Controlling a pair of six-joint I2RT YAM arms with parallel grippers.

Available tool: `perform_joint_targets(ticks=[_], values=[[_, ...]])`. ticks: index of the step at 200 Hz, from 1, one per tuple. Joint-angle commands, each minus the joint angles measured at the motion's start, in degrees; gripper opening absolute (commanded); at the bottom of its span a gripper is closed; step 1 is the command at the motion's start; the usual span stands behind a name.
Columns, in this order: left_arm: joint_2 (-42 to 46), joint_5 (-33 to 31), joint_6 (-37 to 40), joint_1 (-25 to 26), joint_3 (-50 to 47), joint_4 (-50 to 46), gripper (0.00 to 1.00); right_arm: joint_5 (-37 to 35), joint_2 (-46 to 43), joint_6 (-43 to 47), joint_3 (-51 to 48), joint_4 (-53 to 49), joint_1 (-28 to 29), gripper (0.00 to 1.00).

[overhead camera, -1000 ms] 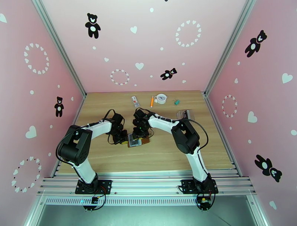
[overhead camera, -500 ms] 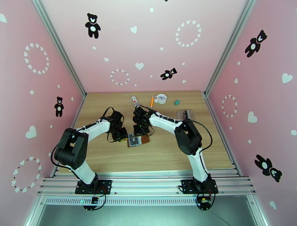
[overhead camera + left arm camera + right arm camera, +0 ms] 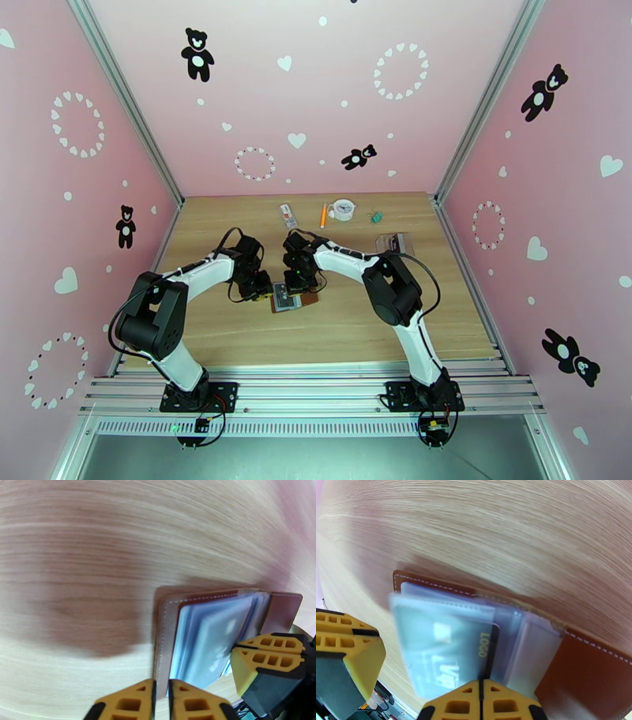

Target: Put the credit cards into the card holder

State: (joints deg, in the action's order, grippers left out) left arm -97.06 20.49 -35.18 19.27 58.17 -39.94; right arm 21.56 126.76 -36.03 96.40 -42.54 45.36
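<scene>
We see the card holder (image 3: 294, 298) lying open near the middle of the pale, wood-grained table (image 3: 340, 339), between the two grippers. Its cover is smooth brown leather with a line of light stitching along its rounded edge. Inside it a fan of thin, glossy, see-through pockets (image 3: 205, 638) shows grey-blue. In the right wrist view a dark, flat credit card (image 3: 488, 647) with yellow lettering lies among these pockets, behind a clear sheet. The blur keeps us from telling how far in it sits.

The left gripper (image 3: 162, 687) has ribbed yellow fingers set narrowly. The stitched leather edge of the cover runs down into the slit between them, and we cannot tell whether they pinch it. The right gripper (image 3: 480, 685) has its fingers pressed together, their tips at the lower edge of the pockets and the card. We cannot tell whether a thin sheet is caught there.

Well apart, on the right of the table, lies a see-through plastic pouch (image 3: 393, 242). Its contents are too small to make out.
</scene>
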Motion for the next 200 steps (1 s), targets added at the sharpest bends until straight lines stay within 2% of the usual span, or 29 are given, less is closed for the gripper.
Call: perform_joint_targets(ticks=[1,52,103,200], values=[[1.10,-0.54,-0.67,-0.11,-0.43,0.48,0.19,-0.08,0.86,-0.38,-0.25,-1.84,0.16,0.03],[0.68,0.43,-0.63,-0.11,-0.25,0.89,0.20,-0.62,1.53,-0.19,-0.51,-2.28,0.14,0.03],[1.18,3.60,-1.27,-0.11,-0.42,3.54,0.31,-0.82,2.42,0.08,-0.70,-2.54,0.16,0.02],[-2.26,9.88,-2.96,-0.04,-1.75,9.74,0.32,-0.64,2.14,0.30,-0.78,-3.21,0.03,0.02]])
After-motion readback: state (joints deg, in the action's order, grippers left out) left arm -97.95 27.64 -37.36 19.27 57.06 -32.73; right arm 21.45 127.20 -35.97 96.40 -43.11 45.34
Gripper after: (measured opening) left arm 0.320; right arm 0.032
